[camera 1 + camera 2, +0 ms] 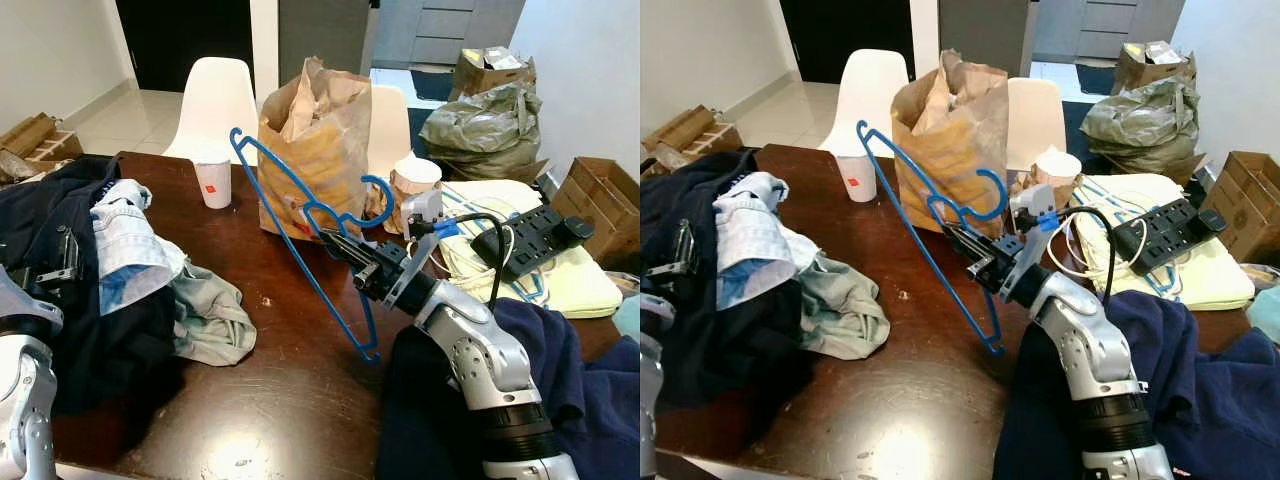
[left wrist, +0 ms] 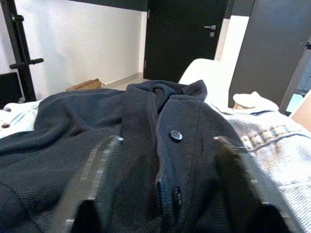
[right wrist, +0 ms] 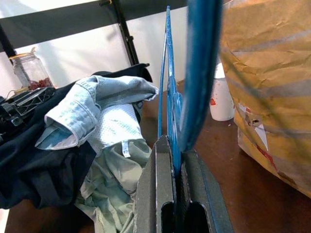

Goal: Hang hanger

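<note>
A blue plastic hanger [image 1: 368, 350] stands tilted above the dark wooden table [image 1: 290, 390], its hook near the brown paper bag [image 1: 315, 150]. My right gripper [image 1: 338, 243] is shut on the hanger just below the hook. In the right wrist view the two fingers [image 3: 150, 194] pinch the blue bar [image 3: 201, 73]. My left gripper [image 2: 165, 184] is open, its blurred fingers [image 2: 97, 179] spread over a dark navy buttoned shirt [image 2: 160, 121] on the table's left side.
A pile of clothes with pale denim [image 1: 130, 240] covers the table's left. A white paper cup [image 1: 213, 180] stands beside the bag. A black power strip [image 1: 540, 232] and navy cloth [image 1: 570, 380] lie at right. White chairs [image 1: 215, 100], boxes and a stuffed sack [image 1: 485, 125] stand behind.
</note>
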Motion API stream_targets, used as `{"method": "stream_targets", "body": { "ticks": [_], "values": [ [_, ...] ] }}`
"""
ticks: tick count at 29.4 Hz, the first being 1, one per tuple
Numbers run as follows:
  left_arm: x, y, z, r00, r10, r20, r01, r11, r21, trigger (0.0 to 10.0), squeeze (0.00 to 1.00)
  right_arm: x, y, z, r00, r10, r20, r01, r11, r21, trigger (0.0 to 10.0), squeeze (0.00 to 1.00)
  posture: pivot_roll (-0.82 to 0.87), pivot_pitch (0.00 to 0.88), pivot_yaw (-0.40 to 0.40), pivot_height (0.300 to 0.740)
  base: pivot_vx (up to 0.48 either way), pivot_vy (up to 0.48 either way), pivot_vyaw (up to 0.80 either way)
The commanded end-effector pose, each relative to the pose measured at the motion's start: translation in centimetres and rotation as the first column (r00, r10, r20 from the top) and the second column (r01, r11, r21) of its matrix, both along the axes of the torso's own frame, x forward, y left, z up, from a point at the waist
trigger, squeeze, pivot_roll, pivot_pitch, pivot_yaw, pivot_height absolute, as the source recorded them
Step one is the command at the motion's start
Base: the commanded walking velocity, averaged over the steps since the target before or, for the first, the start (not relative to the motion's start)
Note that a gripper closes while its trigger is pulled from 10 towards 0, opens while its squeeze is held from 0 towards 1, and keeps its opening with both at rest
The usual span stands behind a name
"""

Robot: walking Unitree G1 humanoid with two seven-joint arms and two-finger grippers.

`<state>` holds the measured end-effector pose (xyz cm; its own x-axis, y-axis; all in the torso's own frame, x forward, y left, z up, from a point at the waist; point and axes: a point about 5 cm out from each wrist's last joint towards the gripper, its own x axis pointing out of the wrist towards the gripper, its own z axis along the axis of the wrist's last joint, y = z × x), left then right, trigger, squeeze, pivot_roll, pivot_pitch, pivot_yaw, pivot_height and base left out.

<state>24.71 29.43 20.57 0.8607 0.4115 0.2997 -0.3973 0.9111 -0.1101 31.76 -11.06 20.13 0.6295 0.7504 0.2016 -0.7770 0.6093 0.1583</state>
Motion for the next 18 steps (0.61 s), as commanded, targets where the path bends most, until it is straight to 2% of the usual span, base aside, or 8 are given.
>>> {"method": "stream_targets", "body": {
  "ticks": [1, 7, 15, 18],
  "values": [
    [0.26, -0.17, -0.34, 1.000, -0.016, -0.021, 0.016, 1.000, -0.018, 1.6, 0.00, -0.25, 0.11, -0.02, 1.000, 0.008, 0.002, -0.008, 1.000, -0.001, 10.0, 0.00, -0.03, 0.057, -0.019, 0.740, 0.000, 0.000, 0.00],
    [0.37, -0.18, -0.42, 0.999, -0.022, -0.030, 0.022, 1.000, -0.019, 1.4, 0.00, -0.22, 0.12, 0.05, 1.000, 0.008, 0.004, -0.008, 1.000, 0.000, 10.0, 0.00, -0.03, 0.056, -0.019, 0.740, 0.000, 0.000, 0.00],
    [0.50, -0.37, -0.85, 0.998, -0.037, -0.054, 0.036, 0.999, -0.026, 1.9, 0.00, -0.19, 0.12, 0.11, 1.000, 0.008, 0.006, -0.008, 1.000, -0.002, 10.0, 0.00, -0.03, 0.055, -0.019, 0.740, 0.000, 0.000, 0.00],
    [0.51, -0.59, -1.27, 0.996, -0.047, -0.073, 0.044, 0.998, -0.034, 2.5, 0.00, -0.15, 0.07, 0.15, 1.000, 0.007, 0.008, -0.007, 1.000, -0.005, 10.0, 0.00, -0.03, 0.054, -0.020, 0.740, 0.000, 0.000, 0.00]
  ]
}}
